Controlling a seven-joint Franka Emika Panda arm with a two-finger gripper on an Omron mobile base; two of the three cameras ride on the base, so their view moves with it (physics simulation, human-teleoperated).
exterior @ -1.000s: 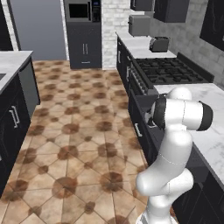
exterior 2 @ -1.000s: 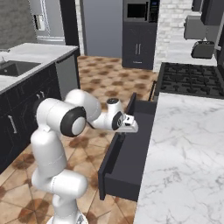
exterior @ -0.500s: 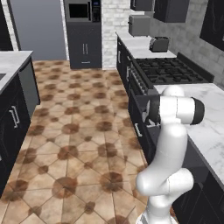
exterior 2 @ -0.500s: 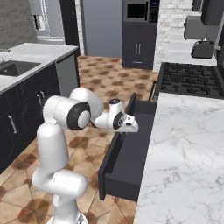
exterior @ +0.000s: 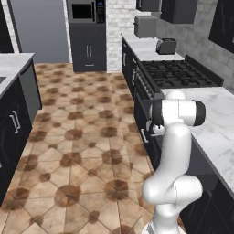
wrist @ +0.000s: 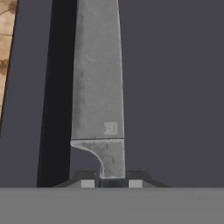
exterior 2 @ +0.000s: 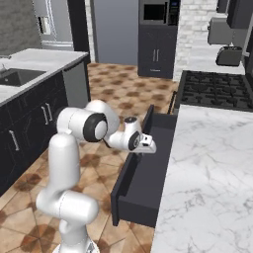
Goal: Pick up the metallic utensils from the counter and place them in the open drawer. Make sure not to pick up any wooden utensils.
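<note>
One knife (wrist: 98,87) hangs in the claw (wrist: 111,183), whose two dark fingertips (wrist: 87,183) are clamped at the base of its silver blade; the blade points away over the dark floor of the single open drawer (exterior 2: 148,173). In the right base view the claw (exterior 2: 148,145) sits just over the drawer's near rim, beside the white marble counter (exterior 2: 207,178) with one stove (exterior 2: 215,89) behind it.
</note>
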